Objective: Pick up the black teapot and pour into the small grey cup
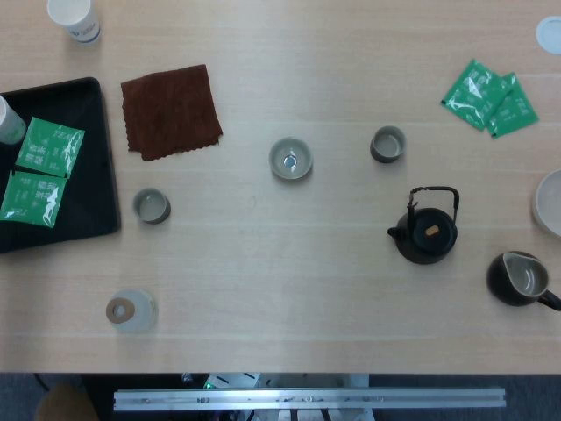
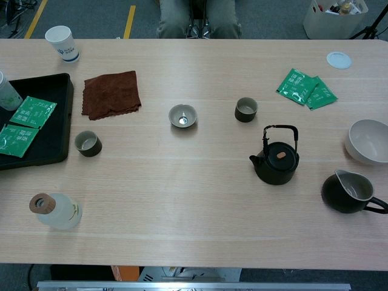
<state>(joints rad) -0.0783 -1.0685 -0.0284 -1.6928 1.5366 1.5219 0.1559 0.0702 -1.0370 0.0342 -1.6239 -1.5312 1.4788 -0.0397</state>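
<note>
Matt black teapot (image 1: 425,237); pale wood-grain table (image 1: 289,289).

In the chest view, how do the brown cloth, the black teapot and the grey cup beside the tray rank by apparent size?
Largest to smallest:
1. brown cloth
2. black teapot
3. grey cup
The gaps are clear, so nearness to the camera does not change the order.

You see neither hand in either view. In the head view, the white bowl (image 1: 550,203) is cut by the right edge, the white lid (image 1: 550,34) too, and the black tray (image 1: 83,175) runs off the left. In the chest view, the dark pitcher (image 2: 345,193) loses its handle tip at the right edge. The print on the green packets (image 2: 305,88) is too small to read.
</note>
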